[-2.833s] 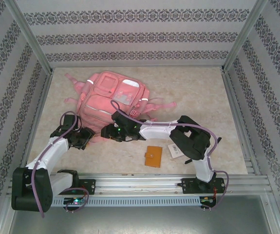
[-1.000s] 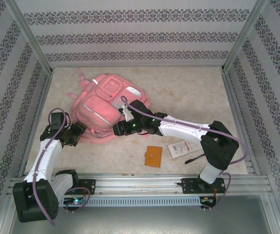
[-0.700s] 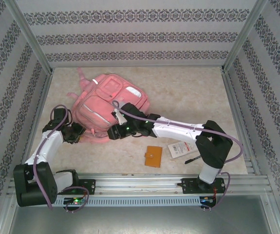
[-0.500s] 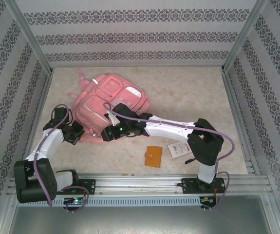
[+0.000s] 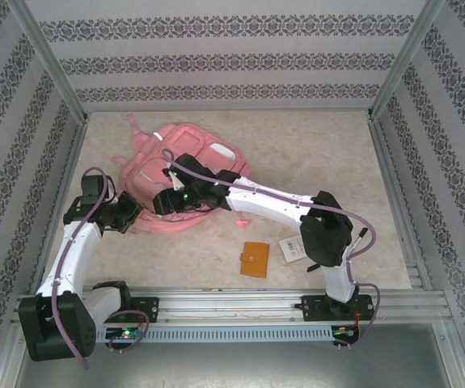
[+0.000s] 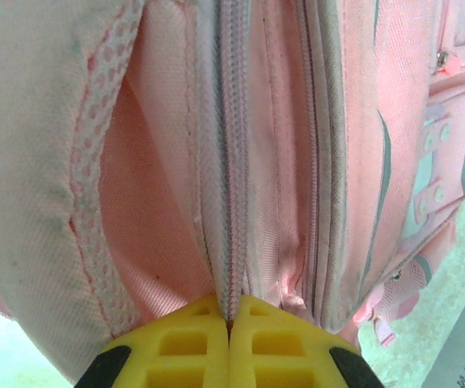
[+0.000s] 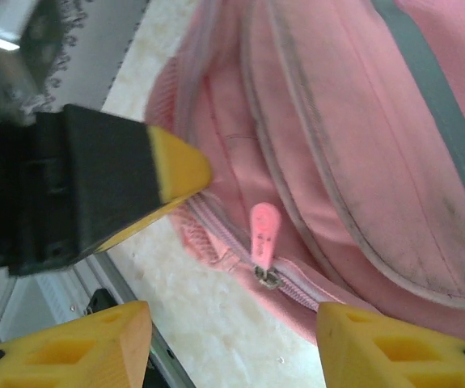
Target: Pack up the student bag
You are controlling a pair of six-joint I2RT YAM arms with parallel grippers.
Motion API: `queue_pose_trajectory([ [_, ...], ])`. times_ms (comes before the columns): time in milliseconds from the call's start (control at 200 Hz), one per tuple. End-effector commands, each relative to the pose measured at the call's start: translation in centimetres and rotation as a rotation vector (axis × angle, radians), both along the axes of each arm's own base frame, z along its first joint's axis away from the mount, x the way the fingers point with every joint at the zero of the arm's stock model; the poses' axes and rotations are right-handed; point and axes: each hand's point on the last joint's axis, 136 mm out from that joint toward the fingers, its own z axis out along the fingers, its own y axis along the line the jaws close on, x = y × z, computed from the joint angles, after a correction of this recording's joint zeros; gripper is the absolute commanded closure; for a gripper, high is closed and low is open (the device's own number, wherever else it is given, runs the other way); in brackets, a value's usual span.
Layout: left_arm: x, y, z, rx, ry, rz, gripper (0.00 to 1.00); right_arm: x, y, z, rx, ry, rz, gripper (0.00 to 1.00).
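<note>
The student bag [image 5: 192,162] is a big pink backpack lying at the table's middle left. My left gripper [image 5: 128,215] sits at the bag's near-left edge. In the left wrist view that gripper [image 6: 230,311] is shut on the bag's zip seam [image 6: 230,186]. My right gripper [image 5: 164,202] reaches across the bag's front, a little right of the left one. In the right wrist view it [image 7: 228,335] stands open just above a pink zip pull [image 7: 264,229] and its metal slider [image 7: 266,277]. The left gripper's yellow fingertip [image 7: 177,166] shows close by.
An orange-brown wallet [image 5: 255,259] lies on the table in front of the bag. A white printed packet [image 5: 290,248] lies right of it, partly under the right arm. Patterned walls and metal rails [image 5: 394,202] close in the table on three sides.
The left gripper has shut on the bag's near-left zip seam. The right gripper has risen at the bag's front and opened wider. The bag has shifted slightly.
</note>
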Motion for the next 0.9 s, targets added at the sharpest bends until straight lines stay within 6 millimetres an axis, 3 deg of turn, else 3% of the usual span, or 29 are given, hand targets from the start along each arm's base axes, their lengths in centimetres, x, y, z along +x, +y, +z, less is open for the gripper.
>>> queue_pose_trajectory([
  [0,0.5,-1.6,2.7,-0.049,-0.090,-0.071,1.00,0.5,0.0,-2.3,-0.056,0.102,-0.135,0.45],
  [195,0.8,-2.2,2.7,-0.088,-0.112,-0.079,1.00,1.9,1.6,-2.9,-0.060,0.029,-0.095,0.47],
  [360,0.8,-2.7,2.4,-0.118,-0.111,-0.085,1.00,1.1,4.0,-2.8,-0.004,0.029,0.046,0.49],
  [460,0.8,-2.7,2.5,-0.112,-0.113,-0.094,1.00,0.6,4.6,-3.1,0.007,0.056,0.079,0.55],
  [719,0.8,-1.8,2.5,-0.050,-0.113,-0.081,1.00,-0.9,2.9,-2.3,0.008,0.028,0.137,0.88],
  [894,0.7,-1.3,2.3,-0.011,-0.103,-0.081,1.00,-2.6,1.3,-0.6,0.045,-0.059,0.248,0.94],
])
